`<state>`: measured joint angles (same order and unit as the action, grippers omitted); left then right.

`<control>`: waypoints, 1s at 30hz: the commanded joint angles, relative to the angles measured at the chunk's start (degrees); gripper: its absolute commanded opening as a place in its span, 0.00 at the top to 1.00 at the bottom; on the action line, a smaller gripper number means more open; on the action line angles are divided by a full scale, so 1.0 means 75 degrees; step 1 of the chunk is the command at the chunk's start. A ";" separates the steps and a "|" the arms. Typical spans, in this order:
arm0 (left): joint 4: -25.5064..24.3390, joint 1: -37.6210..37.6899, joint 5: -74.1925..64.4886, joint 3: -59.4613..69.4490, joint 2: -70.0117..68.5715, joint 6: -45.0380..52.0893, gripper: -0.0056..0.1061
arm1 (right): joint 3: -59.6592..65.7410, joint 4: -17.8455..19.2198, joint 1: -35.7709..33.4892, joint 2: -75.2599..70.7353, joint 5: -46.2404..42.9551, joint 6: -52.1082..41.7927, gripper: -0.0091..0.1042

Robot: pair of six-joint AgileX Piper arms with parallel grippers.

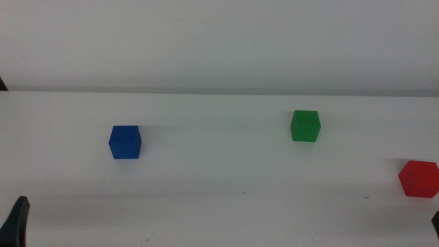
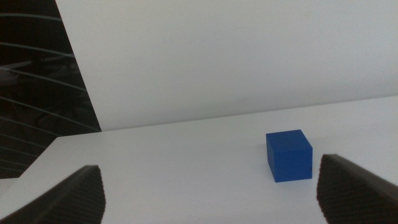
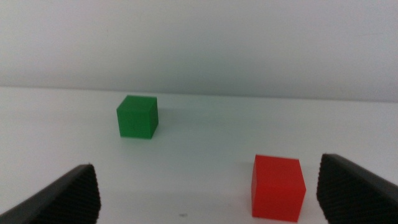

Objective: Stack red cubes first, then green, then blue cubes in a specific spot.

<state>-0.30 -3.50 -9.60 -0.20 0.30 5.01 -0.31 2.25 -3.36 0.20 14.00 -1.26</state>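
Three small cubes stand apart on the white table (image 1: 219, 206), none stacked. The blue cube (image 1: 125, 142) is at the left, the green cube (image 1: 305, 126) right of centre, and the red cube (image 1: 418, 179) near the right edge. My left gripper (image 2: 208, 167) is open and raised near the front left; the blue cube (image 2: 289, 155) lies ahead of it, towards one jaw. My right gripper (image 3: 208, 168) is also open, with the red cube (image 3: 278, 188) close ahead near one jaw and the green cube (image 3: 137, 116) farther off. No spot is marked on the tabletop.
A plain white wall (image 1: 219, 41) rises behind the table's far edge. In the left wrist view the table's side edge (image 2: 46, 152) borders a dark area (image 2: 37, 93). Only a dark jaw tip (image 1: 17, 219) shows at the middle view's bottom left.
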 commanded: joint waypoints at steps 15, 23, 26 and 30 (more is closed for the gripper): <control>0.0040 0.0018 0.0124 0.0318 -0.0323 0.0013 0.13 | -0.4751 -0.0301 0.0052 0.4587 0.4902 0.1452 0.10; 0.0040 0.0018 0.0124 0.0318 -0.0323 0.0013 0.13 | -0.5906 -0.0391 0.0052 0.5939 0.5605 0.1029 0.10; 0.0040 0.0018 0.0124 0.0318 -0.0323 0.0013 0.13 | -0.6122 -0.0346 0.0052 0.6201 0.5882 0.0875 0.10; 0.0040 0.0018 0.0124 0.0318 -0.0323 0.0013 0.13 | -0.6281 -0.0253 0.0057 0.6600 0.6308 0.0792 0.10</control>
<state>-0.30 -3.50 -9.60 -0.20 0.30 5.01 -46.60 -0.50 -3.36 48.57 59.74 5.49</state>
